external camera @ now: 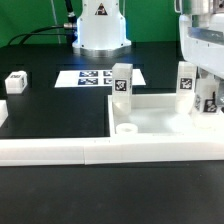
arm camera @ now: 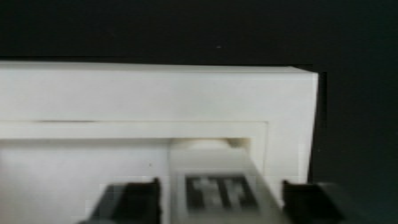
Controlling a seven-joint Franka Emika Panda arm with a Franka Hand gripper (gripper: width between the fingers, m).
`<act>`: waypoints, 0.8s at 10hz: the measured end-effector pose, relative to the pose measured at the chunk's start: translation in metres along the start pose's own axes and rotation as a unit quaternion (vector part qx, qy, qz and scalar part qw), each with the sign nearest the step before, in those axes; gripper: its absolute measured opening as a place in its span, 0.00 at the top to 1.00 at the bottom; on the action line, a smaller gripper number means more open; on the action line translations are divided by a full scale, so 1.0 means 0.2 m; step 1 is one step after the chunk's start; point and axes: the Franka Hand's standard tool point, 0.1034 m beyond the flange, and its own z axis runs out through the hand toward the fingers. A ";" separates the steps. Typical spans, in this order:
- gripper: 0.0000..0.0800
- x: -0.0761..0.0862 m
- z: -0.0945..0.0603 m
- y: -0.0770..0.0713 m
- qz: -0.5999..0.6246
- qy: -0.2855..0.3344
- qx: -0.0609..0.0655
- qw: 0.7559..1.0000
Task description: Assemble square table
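Pincer (arm camera: 217,203) stands closed on a leg (external camera: 210,100) on the tabletop (external camera: 160,118), at the exterior view's right. Second leg (external camera: 186,80) and third leg (external camera: 122,82) stand upright there too. Fourth leg (external camera: 15,82) lies loose on the bench (external camera: 50,115), so I'd say well past halfway.

Black worktop (external camera: 40,112) carries: marker board (external camera: 97,78) flat near robot base (external camera: 100,35); one leg block (external camera: 15,82) at exterior view's left; square table slab (external camera: 160,118) alongside low border wall (external camera: 90,152).
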 end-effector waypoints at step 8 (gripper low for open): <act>0.19 -0.02 -0.01 0.00 -0.352 -0.001 -0.016 0.936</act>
